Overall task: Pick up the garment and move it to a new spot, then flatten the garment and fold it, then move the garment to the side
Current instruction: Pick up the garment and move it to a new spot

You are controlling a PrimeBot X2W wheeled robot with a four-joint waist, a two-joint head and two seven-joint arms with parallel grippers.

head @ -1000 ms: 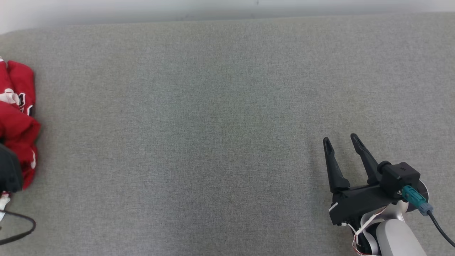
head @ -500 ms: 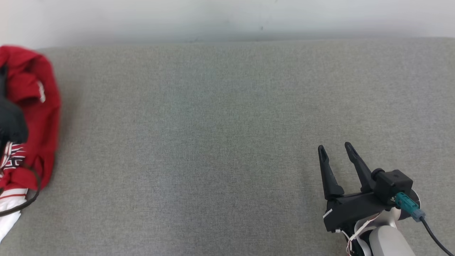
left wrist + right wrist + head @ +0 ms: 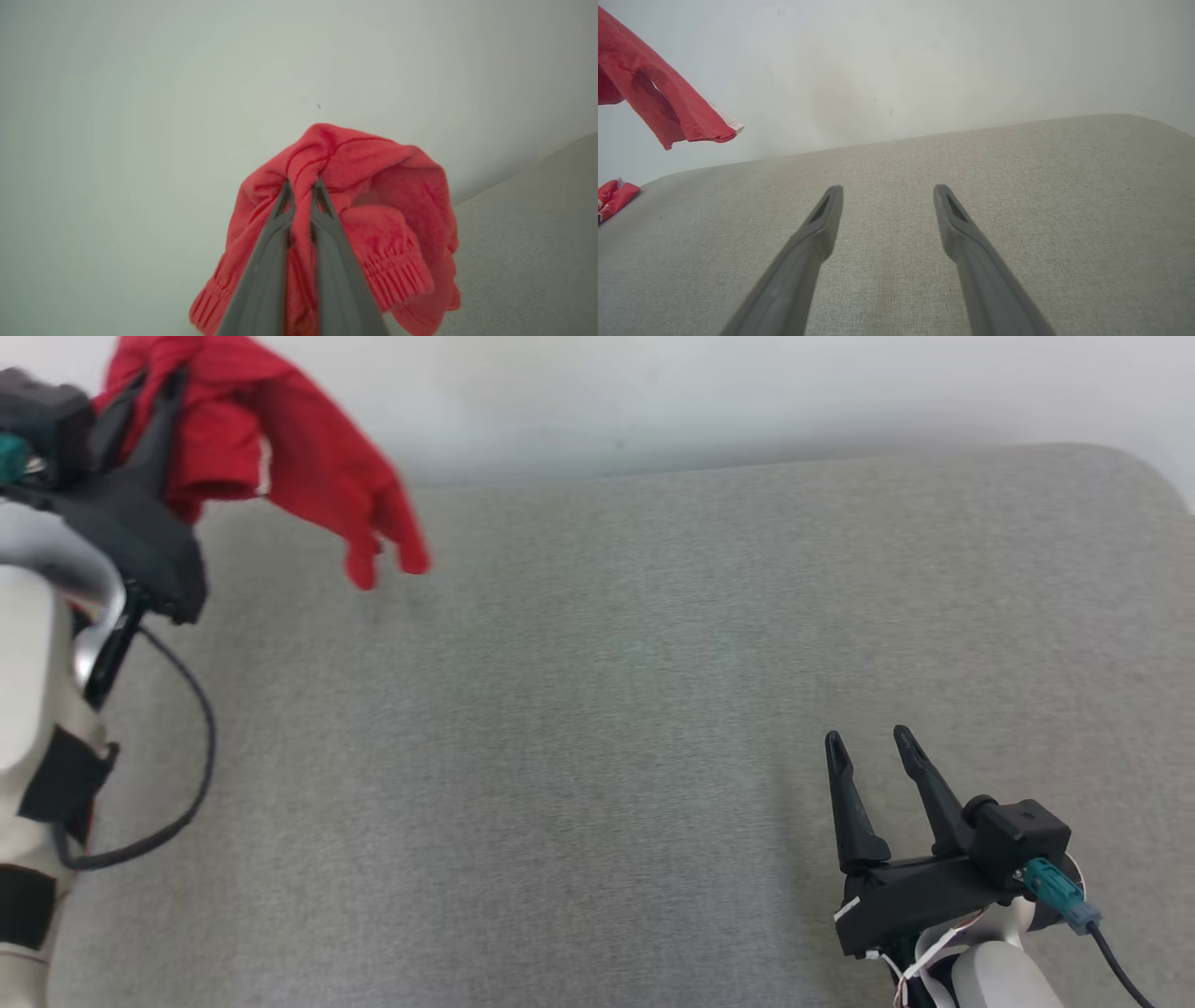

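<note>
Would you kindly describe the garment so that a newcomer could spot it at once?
Start from the wide grey padded surface below the pale wall. Above its far left corner, the left hand is shut on a crumpled red garment. Unlike the red scrap lying on the surface, it dangles in the air, ribbed cuffs showing.

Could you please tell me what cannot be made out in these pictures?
Head view: the garment is blurred and cut off by the top edge, so its type is unclear.
Left wrist view: the left gripper covers the pinched fold; the bottom edge crops the cloth.
Right wrist view: a red scrap at the left edge is cropped; whether it's the same garment is unclear.
</note>
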